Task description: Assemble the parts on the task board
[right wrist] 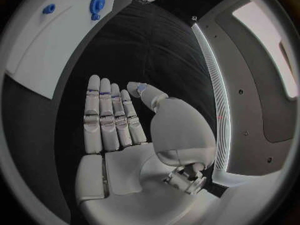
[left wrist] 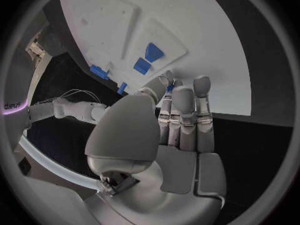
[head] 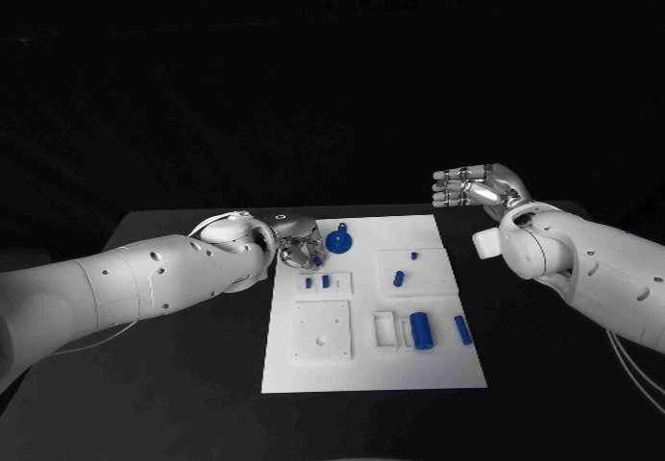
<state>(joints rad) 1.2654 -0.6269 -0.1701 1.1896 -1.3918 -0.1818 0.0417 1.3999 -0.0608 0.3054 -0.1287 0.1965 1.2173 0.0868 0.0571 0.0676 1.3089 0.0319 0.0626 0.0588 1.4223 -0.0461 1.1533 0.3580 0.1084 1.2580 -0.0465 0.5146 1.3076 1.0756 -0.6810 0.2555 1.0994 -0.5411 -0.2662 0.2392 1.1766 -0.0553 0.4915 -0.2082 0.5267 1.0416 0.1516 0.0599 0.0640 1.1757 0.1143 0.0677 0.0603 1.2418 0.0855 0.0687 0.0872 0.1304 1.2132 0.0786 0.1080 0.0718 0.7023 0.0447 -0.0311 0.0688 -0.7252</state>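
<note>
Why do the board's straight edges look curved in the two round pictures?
Fisheye lenses: in the left wrist view the task board bulges behind the left hand; in the right wrist view its edge bows near the right hand. The head view shows it straight.

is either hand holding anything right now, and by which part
The right hand holds nothing. The left hand seems to pinch a small blue part at its fingertips; which end cannot be told.

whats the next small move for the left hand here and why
Probably lower the left hand a little and open its fingers to release the small blue part. It hovers at the task board's left edge beside the blue gear, seemingly holding that part, while the right hand waits open, off the board.
</note>
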